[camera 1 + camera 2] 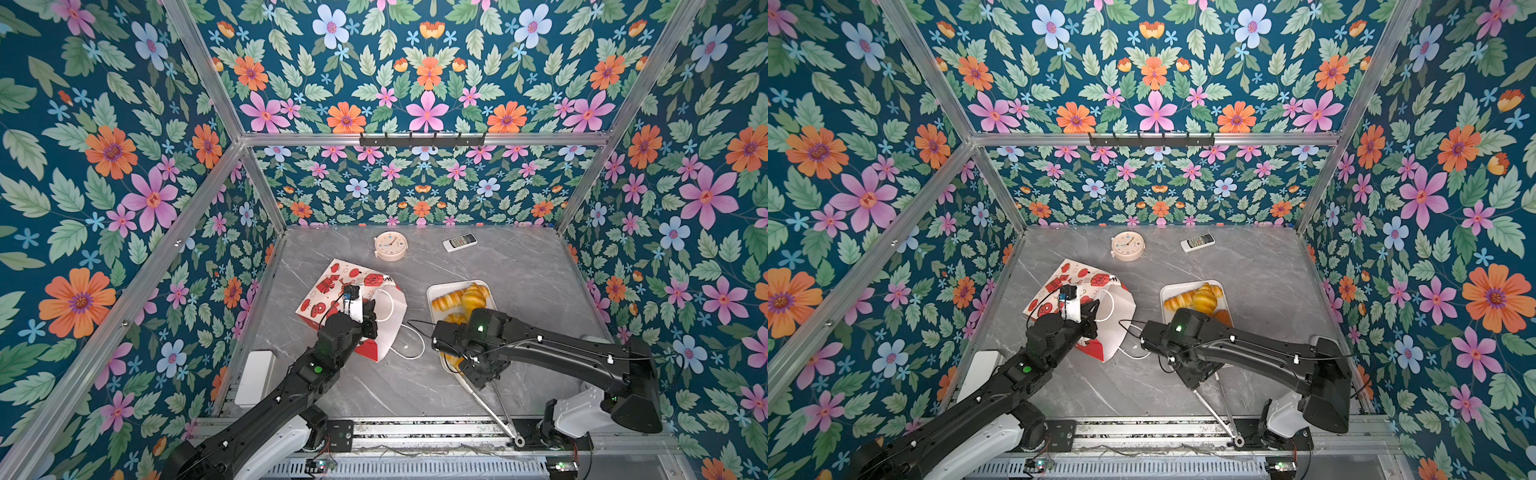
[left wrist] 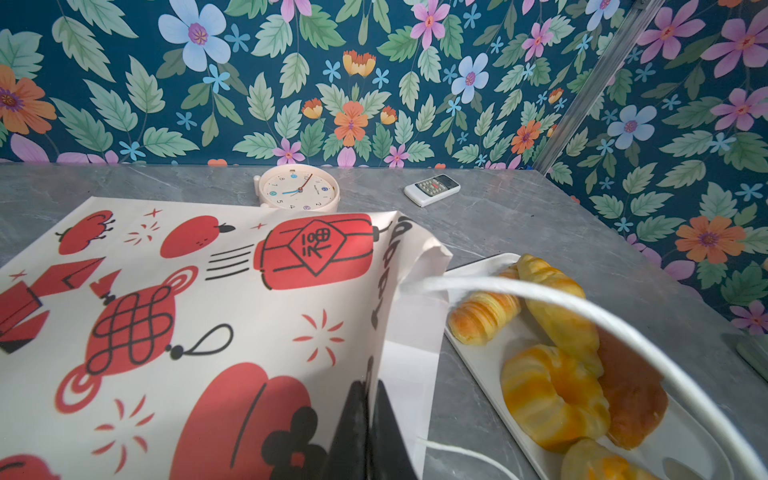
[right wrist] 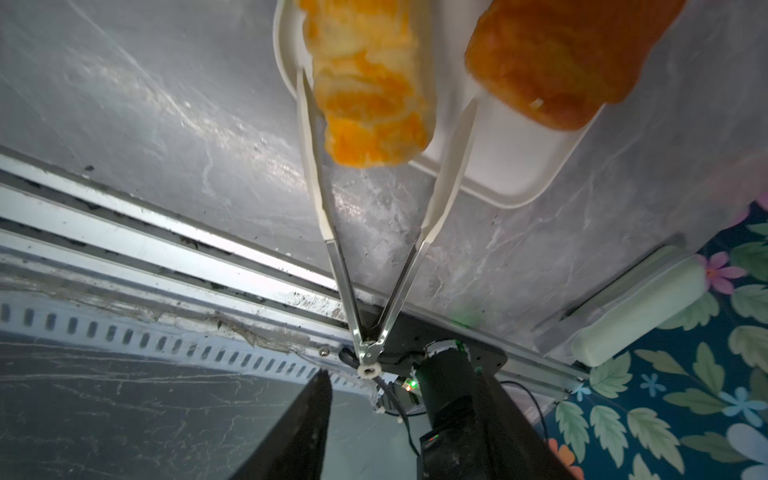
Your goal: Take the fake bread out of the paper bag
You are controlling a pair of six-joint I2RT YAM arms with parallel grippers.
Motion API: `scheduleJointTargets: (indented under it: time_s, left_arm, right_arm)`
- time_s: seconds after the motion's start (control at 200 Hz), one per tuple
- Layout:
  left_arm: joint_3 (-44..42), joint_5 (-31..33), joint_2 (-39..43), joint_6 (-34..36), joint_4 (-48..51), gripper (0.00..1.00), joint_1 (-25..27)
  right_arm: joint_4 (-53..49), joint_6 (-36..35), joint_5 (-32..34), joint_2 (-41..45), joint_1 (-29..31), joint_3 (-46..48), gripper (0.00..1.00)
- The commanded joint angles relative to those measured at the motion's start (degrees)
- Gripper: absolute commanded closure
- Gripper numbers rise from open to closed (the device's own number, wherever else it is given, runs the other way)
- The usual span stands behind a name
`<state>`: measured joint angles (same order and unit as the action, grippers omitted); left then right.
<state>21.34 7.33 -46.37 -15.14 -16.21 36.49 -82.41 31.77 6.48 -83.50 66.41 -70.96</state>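
The paper bag [image 1: 332, 291] [image 1: 1059, 286] [image 2: 187, 311] lies tipped on the grey table, mouth toward the tray, cord handles [image 1: 409, 345] trailing. Its inside is hidden. My left gripper [image 1: 370, 320] [image 1: 1092, 311] [image 2: 370, 399] is shut on the bag's mouth edge. Several pieces of fake bread [image 1: 469, 297] [image 1: 1202, 299] [image 2: 552, 395] lie on a white tray [image 1: 432, 291] [image 3: 519, 183]. Metal tongs [image 1: 494, 411] [image 3: 332, 249] rest on the table, tips on either side of a yellow pastry [image 3: 370, 83]. My right gripper [image 3: 399, 382] hangs over the tray's near end, open and empty.
At the back of the table lie a cream clock [image 1: 390, 245] and a white remote [image 1: 459, 242]. A white box [image 1: 255, 378] sits at the front left. The tongs' hinge reaches the aluminium rail [image 1: 415, 428] along the front edge.
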Motion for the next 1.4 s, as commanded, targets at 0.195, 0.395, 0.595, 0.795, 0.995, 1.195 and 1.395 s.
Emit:
scheduleJointTargets:
  time_s: [0.195,0.395,0.595,0.795,0.995,1.195,1.395]
  left_arm:
    - [0.6,-1.1,0.0,-0.7,-1.8,0.93,0.0]
    - [0.5,-1.4,0.2,-1.1,-1.6,0.93,0.0]
    - [1.0,-1.8,-0.8,-1.1,-1.5,0.92,0.0]
    - [1.4,-1.9,-1.8,-1.1,-1.5,0.92,0.0]
    - [1.7,-1.8,-2.2,-0.9,-1.4,0.92,0.0]
    - [2.0,-1.6,-2.7,-0.6,-1.3,0.92,0.0]
    - [1.8,-1.5,-2.8,-0.7,-1.5,0.92,0.0]
  right_arm:
    - [11.2,12.9,-1.7,2.9,2.9,11.4,0.45]
    - [14.3,18.4,1.4,5.7,2.6,17.1,0.50]
    - [18.0,21.0,0.3,7.4,1.4,22.5,0.51]
    - [22.4,22.9,-1.3,10.7,-0.3,28.7,0.51]
    - [25.9,23.3,-3.2,13.6,-2.2,33.2,0.54]
    - [28.1,23.2,-3.9,13.3,-2.3,34.8,0.68]
    - [28.3,22.6,-4.2,13.6,-2.3,35.3,0.86]
